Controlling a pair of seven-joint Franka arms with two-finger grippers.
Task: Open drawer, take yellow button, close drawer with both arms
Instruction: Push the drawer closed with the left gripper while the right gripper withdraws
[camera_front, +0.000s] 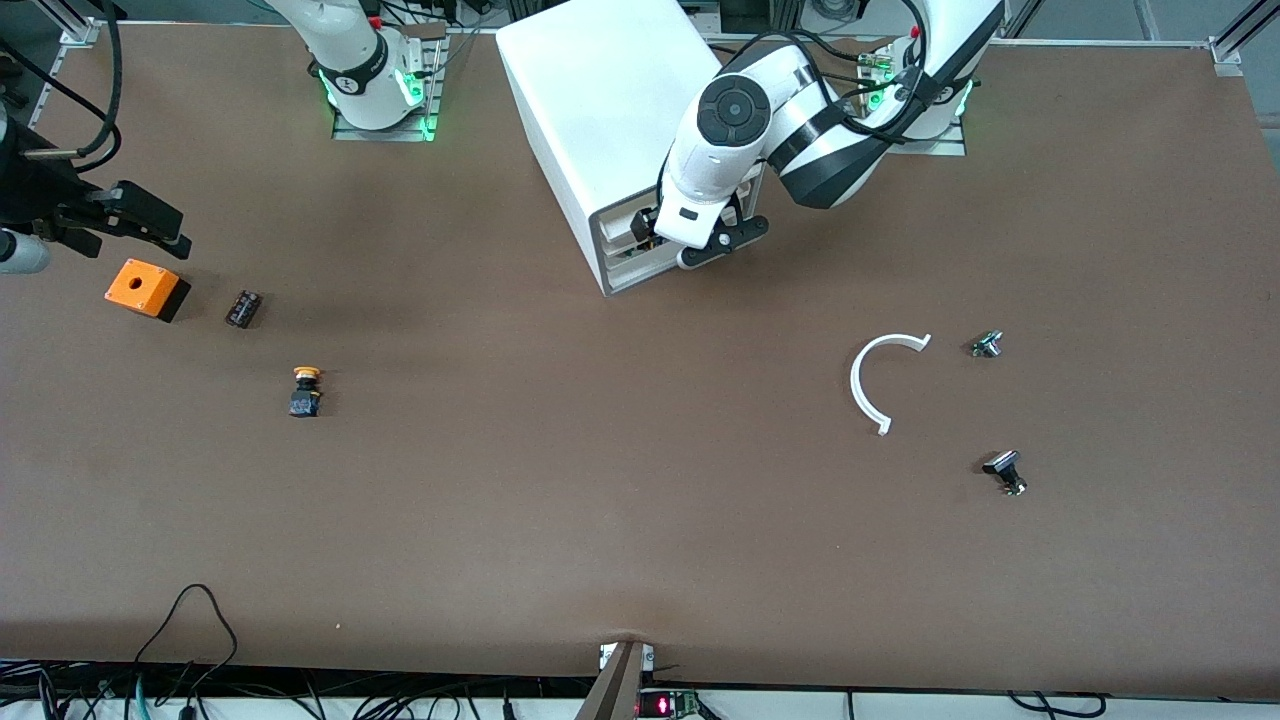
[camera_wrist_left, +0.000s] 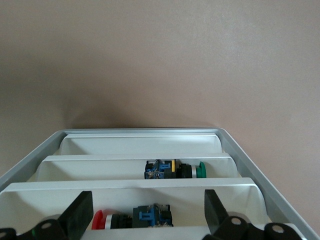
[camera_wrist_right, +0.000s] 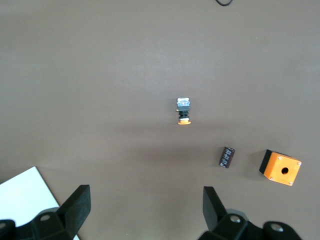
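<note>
Two arms split the job: the left gripper, fingers spread, hangs at the cabinet face over the drawer, while the right gripper, open-fingered, waits above the table with the button lying near the orange box.

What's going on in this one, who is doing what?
The left gripper is at the front of the white cabinet, fingers open at the uppermost drawer. The drawers look pushed in; two hold push-buttons. The button lies on the table near the right arm's end. The right gripper hangs open over the table beside the orange box.
</note>
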